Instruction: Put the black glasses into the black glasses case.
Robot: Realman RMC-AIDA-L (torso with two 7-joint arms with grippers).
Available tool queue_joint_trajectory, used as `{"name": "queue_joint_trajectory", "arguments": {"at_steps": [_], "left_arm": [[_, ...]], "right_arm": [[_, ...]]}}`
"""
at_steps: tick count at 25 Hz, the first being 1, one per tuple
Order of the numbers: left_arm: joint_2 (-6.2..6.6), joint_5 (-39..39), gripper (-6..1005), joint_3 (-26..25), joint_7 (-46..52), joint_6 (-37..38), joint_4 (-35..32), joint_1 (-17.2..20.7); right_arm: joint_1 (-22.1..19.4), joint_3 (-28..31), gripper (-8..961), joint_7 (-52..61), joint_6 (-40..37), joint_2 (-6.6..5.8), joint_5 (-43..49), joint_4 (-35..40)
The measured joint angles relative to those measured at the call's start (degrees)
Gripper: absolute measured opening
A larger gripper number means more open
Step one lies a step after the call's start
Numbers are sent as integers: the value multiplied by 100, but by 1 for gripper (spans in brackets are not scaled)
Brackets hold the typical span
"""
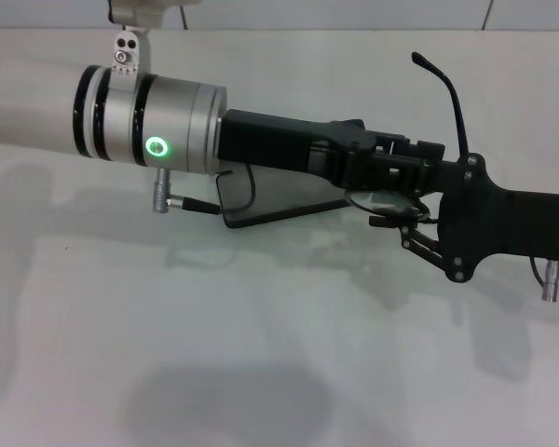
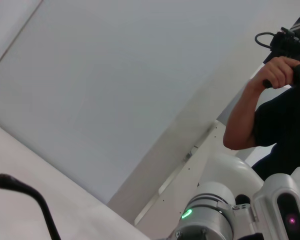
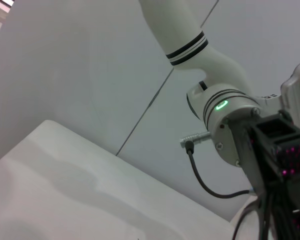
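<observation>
The white counter (image 1: 261, 372) fills the head view, and above its middle the left end effector (image 1: 391, 172) and right end effector (image 1: 419, 228) meet, finger state impossible to tell. They hide most of the black glasses case (image 1: 261, 200) beneath them; one temple arm of the black glasses (image 1: 452, 98) curves up above it.

I'm working in a robotics lab: a bare white worktop (image 1: 261, 372), plain pale walls (image 2: 115, 75), and a person (image 2: 280, 115) gripping a handheld controller (image 2: 285, 45) nearby.
</observation>
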State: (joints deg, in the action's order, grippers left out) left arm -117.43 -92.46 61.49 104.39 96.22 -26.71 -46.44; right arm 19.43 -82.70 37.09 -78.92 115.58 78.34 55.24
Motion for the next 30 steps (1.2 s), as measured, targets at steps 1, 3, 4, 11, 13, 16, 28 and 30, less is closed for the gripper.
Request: {"name": "queue_joint_trajectory", "arguments": {"at_steps": [1, 3, 4, 11, 13, 16, 28, 30], "left_arm": [[-1, 22, 666, -24, 0, -1, 0, 8], [-1, 124, 666, -125, -17, -2, 0, 48], [3, 182, 666, -197, -28, -2, 0, 83], [120, 270, 666, -685, -119, -487, -15, 453], [138, 129, 666, -670, -130, -991, 3, 529], [78, -104, 666, -667, -193, -1482, 6, 565], [-258, 590, 665, -127, -1291, -1770, 167, 195], [-259, 774, 665, -65, -1503, -1692, 170, 217]], "right_arm": [[-3, 0, 115, 0, -13, -2, 0, -3], [-20, 0, 115, -4, -26, -8, 0, -3], [-33, 0, 115, -6, -31, -13, 0, -2], [-138, 344, 115, -337, -953, -14, -26, -51], [-199, 625, 115, -596, -1603, 9, -113, -139], [-173, 834, 115, -848, -2363, 8, -436, -432], [1529, 822, 115, -253, -2380, 27, -660, -2913], [1696, 808, 115, -69, -2143, 27, -660, -3148]]}}
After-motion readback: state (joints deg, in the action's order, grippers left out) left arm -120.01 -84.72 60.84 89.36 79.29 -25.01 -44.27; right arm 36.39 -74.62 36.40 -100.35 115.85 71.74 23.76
